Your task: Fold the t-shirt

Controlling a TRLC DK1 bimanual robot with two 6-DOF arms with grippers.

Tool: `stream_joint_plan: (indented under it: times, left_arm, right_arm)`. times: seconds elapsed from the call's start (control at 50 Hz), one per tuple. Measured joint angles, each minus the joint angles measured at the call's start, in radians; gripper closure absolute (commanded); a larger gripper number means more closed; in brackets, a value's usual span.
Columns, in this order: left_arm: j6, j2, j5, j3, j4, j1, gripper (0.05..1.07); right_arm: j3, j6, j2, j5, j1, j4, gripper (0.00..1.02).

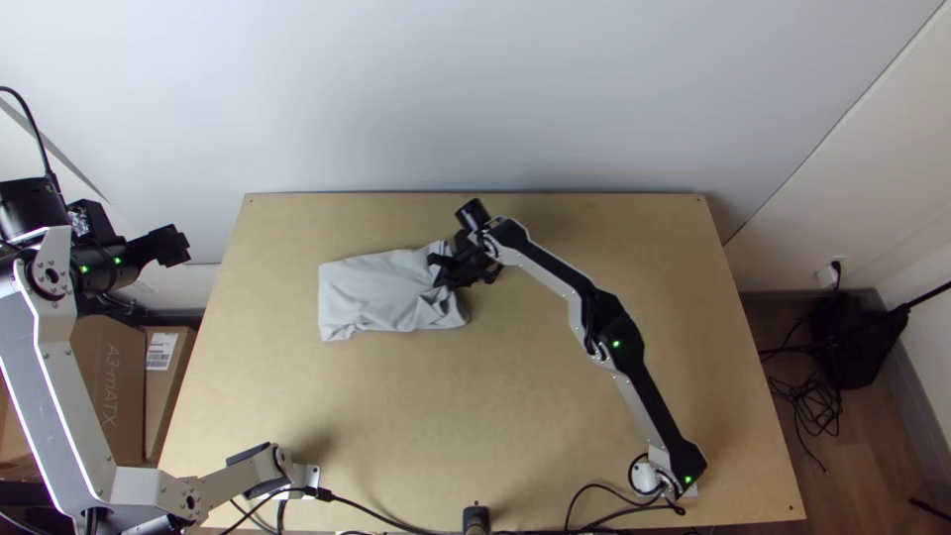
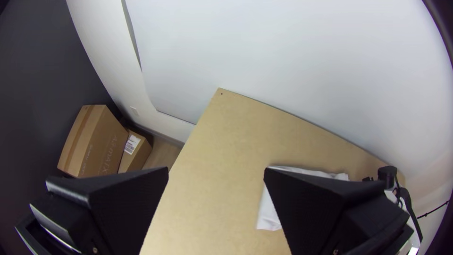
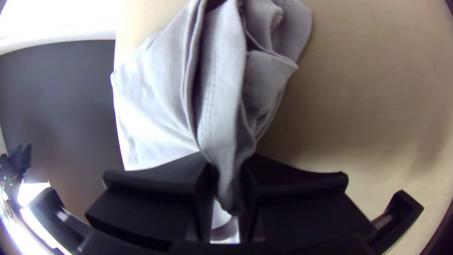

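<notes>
The light grey t-shirt [image 1: 381, 289] lies folded into a rough rectangle on the left half of the table, its right end bunched. My right gripper [image 1: 441, 269] is at that bunched end. In the right wrist view my right gripper [image 3: 229, 182] is shut on a gathered fold of the t-shirt [image 3: 219, 94]. My left gripper [image 1: 176, 246] hangs off the table's left side, away from the cloth. In the left wrist view my left gripper [image 2: 214, 177] stands open with nothing between its fingers, and part of the t-shirt [image 2: 270, 212] shows behind one finger.
Bare wood of the table [image 1: 535, 396] extends in front of and to the right of the cloth. Cardboard boxes [image 1: 107, 381] stand on the floor at the left. Black cables [image 1: 584, 495] run along the table's near edge. A wall rises behind the far edge.
</notes>
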State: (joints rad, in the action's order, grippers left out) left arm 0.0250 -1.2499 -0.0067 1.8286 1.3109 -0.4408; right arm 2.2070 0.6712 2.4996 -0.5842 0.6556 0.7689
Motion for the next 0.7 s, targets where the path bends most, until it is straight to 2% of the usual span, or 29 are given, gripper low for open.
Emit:
stream_joint_plan:
  times: [0.22,0.46,0.7]
  left_arm:
    - [0.0,0.0,0.0,0.0,0.0,0.0,0.1]
    - [0.0,0.0,0.0,0.0,-0.005,0.0,0.1]
    - [-0.004,-0.01,0.016,-0.002,-0.028,0.002,0.1]
  right_arm:
    - [-0.193,-0.076,-0.131,0.003,-0.221,0.001,1.0]
    - [-0.395,-0.141,-0.269,0.013,-0.542,-0.032,1.0]
    - [-0.439,-0.192,-0.307,0.019,-0.855,-0.039,1.0]
